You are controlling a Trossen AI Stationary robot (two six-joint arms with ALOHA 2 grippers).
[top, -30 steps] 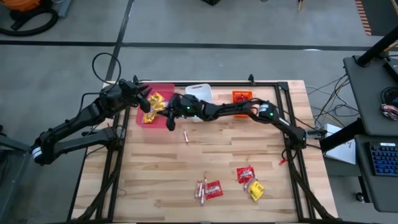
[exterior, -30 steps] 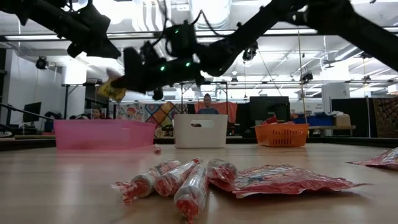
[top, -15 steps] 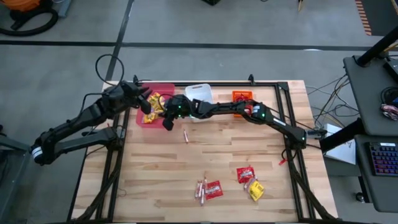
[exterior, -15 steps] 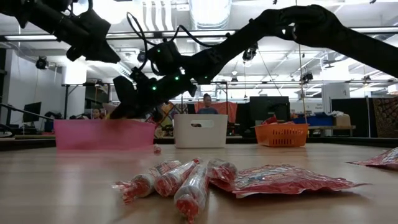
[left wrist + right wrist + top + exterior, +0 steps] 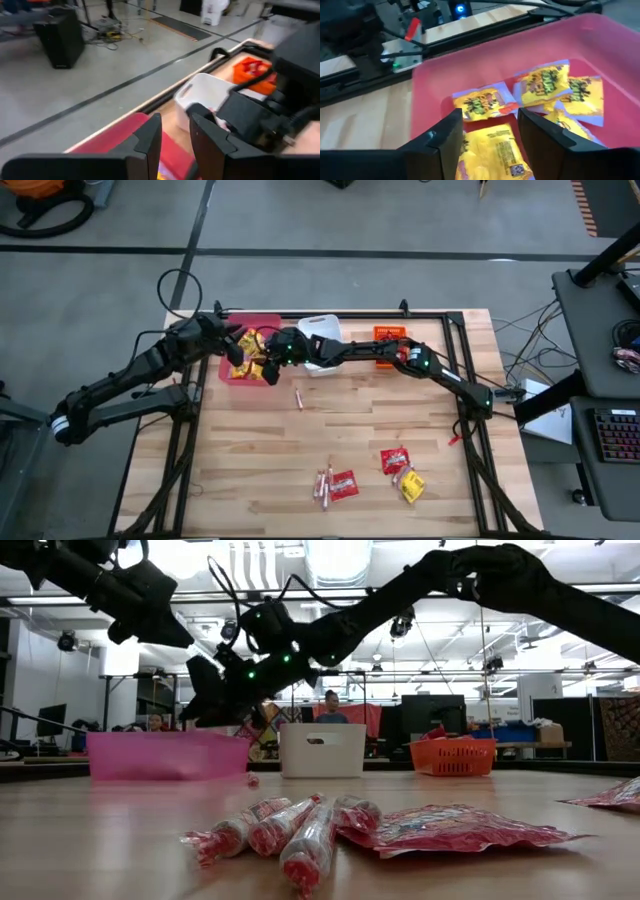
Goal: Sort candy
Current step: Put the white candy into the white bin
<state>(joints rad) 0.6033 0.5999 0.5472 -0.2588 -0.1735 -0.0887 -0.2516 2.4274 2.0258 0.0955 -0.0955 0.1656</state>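
Two dark fingers of the right gripper (image 5: 485, 137) stand apart over the shallow pink plastic bin (image 5: 600, 35), with nothing clamped between them; a yellow square packet (image 5: 492, 150) lies flat just under the gap, among other yellow square packets (image 5: 545, 82) already on the bin floor. In the high view the right gripper (image 5: 275, 352) sits above that pink bin (image 5: 262, 323), its arm stretched across from the table's right side. The left gripper (image 5: 232, 340) hangs at the bin's far-left edge; its fingers (image 5: 147, 142) show a narrow gap, holding nothing I can see.

The step in hand looks like a drop-off into the yellow pile. To finish well, the right arm should lift straight up before swinging away, so that neither finger drags a wrapper over the wall, and it should keep wide of the left gripper close beside it.

Plenty remains: one thin pinkish-red stick (image 5: 298, 397) lies alone near the bins, and toward the near edge sit a cluster of sticks (image 5: 280, 830) touching a red square packet (image 5: 450, 828), with more red and yellow packets (image 5: 402, 473) to the right. A white plastic bin (image 5: 322, 330) and an orange plastic bin (image 5: 388, 335) stand beside the pink one.

The surface is a pale wooden tabletop (image 5: 400, 410) on a black frame; beyond it, a grey floor, ceiling lights, desks and a seated person (image 5: 331, 705).
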